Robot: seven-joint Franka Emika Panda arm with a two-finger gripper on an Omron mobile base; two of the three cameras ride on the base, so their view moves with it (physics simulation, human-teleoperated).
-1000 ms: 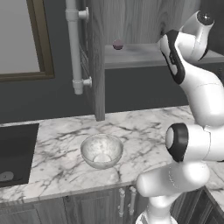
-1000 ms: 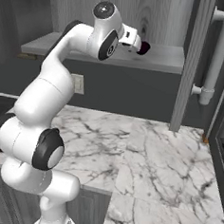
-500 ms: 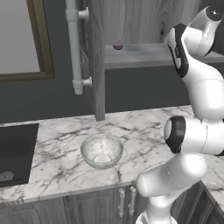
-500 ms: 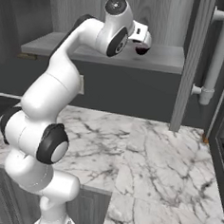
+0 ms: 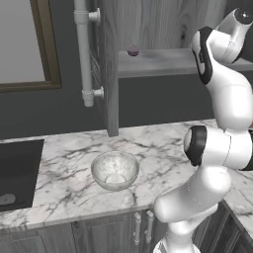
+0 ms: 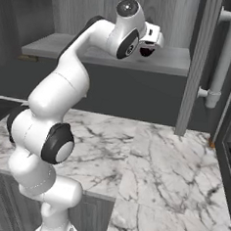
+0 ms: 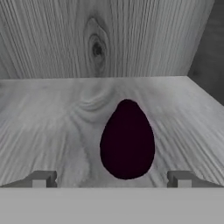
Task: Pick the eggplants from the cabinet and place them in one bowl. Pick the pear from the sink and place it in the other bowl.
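Since one second ago the arm has straightened upward and the hand has moved in along the cabinet shelf (image 6: 166, 60), toward an eggplant.

Count, eggplants: two.
- Eggplant one (image 7: 127, 140) lies on the shelf, centred in the hand view just ahead of the fingertips (image 7: 41, 178). In the right base view it shows as a dark lump (image 6: 146, 51) partly covered by the hand.
- Eggplant two (image 5: 133, 50) sits on the shelf near the door (image 5: 111, 69), well apart from the arm in the left base view.

Count, bowls: one visible. The pale bowl (image 5: 114, 170) stands on the marble counter (image 5: 69, 173), below and in front of the door. It is empty.

Gripper (image 7: 111, 179): released, fingers spread wide, one tip on each side of eggplant one, not touching it.

Hidden or cut off:
- Sink (image 5: 17, 173): cut by the left edge of the left base view; a grey drain (image 5: 7, 199) shows in it.
- Gripper fingers: hidden behind the wrist in the right base view.
- Arm (image 5: 217, 148): top cut off in the left base view.
- A white pipe (image 5: 84, 49) runs down beside the door.
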